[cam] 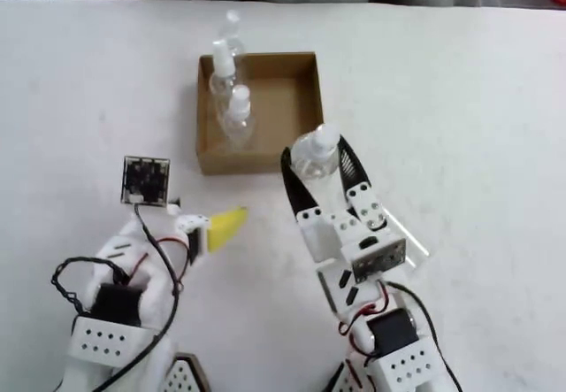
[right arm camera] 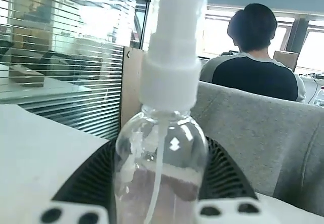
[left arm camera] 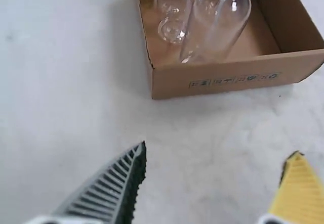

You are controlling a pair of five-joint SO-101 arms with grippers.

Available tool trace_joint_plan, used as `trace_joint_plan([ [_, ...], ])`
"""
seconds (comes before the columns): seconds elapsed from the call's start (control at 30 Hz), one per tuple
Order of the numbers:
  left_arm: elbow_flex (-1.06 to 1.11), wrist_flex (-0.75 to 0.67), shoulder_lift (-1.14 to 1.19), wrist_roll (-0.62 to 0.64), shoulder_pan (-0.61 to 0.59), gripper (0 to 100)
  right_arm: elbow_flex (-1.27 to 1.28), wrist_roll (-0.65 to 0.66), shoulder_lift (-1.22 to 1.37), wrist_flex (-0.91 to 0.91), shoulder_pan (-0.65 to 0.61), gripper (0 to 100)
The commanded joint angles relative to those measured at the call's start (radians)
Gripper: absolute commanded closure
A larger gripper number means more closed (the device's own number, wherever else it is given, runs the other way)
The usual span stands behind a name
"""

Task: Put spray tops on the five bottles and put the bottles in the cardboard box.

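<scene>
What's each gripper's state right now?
Left gripper: open, empty.
Right gripper: closed on a spray-topped bottle.

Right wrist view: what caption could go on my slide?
Black jaws grip a clear bottle with its white spray top on.

The right gripper (cam: 316, 151) has black fingers (right arm camera: 91, 178) on white mounts, and the bottle (right arm camera: 162, 173) between them is clear with a white spray top (right arm camera: 169, 67). The left gripper (left arm camera: 218, 150) has one yellow finger (left arm camera: 301, 183) and one ribbed grey finger (left arm camera: 111, 188). Ahead of it, the cardboard box (left arm camera: 228, 80) is plain brown, its bottles (left arm camera: 217, 21) clear; the table (left arm camera: 61, 82) is white.
</scene>
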Motion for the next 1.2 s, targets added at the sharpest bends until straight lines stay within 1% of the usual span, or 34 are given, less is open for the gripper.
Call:
trace_joint_plan([
  [0.0,-0.003,-0.023,-0.010,0.000,-0.007,60,-0.118,-0.015,0.139,-0.021,0.007,98.1],
  [0.07,0.000,-0.023,-0.010,0.000,-0.007,60,-0.180,-0.015,0.246,-0.039,0.008,98.1],
  [0.17,0.026,-0.034,-0.010,0.000,-0.005,60,-0.256,-0.015,0.414,-0.140,0.008,98.1],
  [0.37,0.124,-0.164,-0.010,0.000,-0.007,60,-0.408,-0.015,0.714,-0.265,0.010,98.1],
  [0.43,0.132,-0.181,-0.010,0.000,-0.007,60,-0.457,-0.015,0.805,-0.292,0.012,98.1],
  [0.5,0.133,-0.181,-0.010,0.000,-0.007,60,-0.506,-0.015,0.895,-0.323,0.012,98.1],
  [0.67,0.135,-0.183,-0.010,-0.003,-0.007,60,-0.651,-0.015,1.138,-0.407,0.073,98.1],
  [0.77,0.147,-0.187,-0.010,-0.061,-0.005,60,-0.747,-0.015,1.288,-0.453,0.117,98.1],
  [0.83,0.150,-0.189,-0.010,-0.077,-0.001,60,-0.812,-0.015,1.383,-0.475,0.136,98.1],
  [0.97,0.157,-0.219,-0.010,-0.078,-0.002,60,-0.914,-0.015,1.537,-0.506,0.137,98.1],
  [1.17,0.157,-0.221,-0.010,-0.081,-0.005,60,-1.083,-0.015,1.728,-0.519,0.137,98.1],
])
